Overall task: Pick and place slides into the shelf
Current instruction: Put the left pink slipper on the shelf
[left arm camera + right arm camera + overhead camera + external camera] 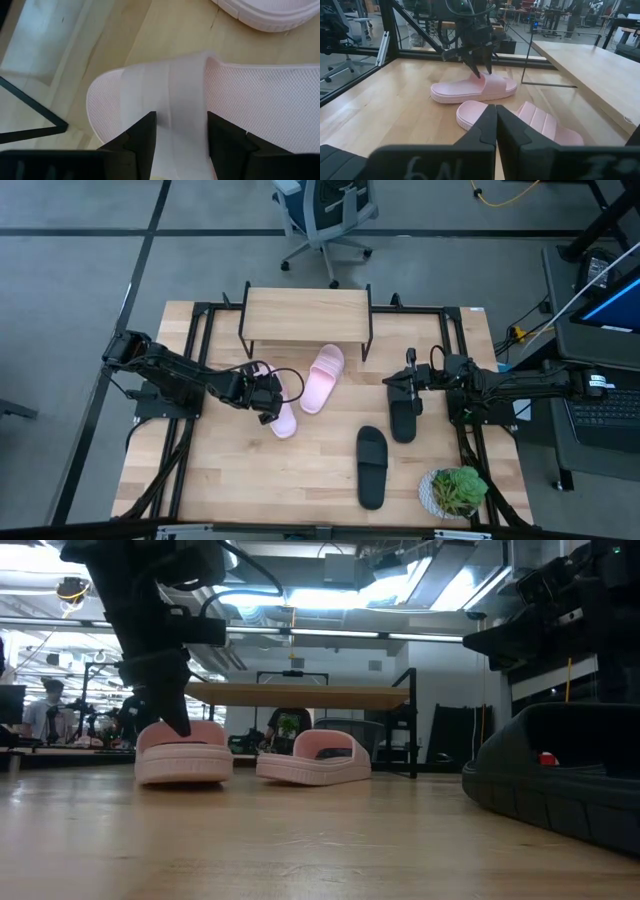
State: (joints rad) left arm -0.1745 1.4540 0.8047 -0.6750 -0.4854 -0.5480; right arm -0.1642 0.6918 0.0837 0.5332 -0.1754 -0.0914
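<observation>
We are straddling the strap of a pink slide (180, 100) on the table (310, 470) before the shelf (305, 313) with our left gripper (181, 131) spread, our right gripper (496, 125) hovering pressed together.

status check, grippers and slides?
Left gripper open, straddling pink slide's strap. Right gripper shut, above a black slide. Shelf bare on top.

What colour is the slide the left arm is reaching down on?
Pale pink. The slide under the left tool shows best in the left wrist view.
</observation>
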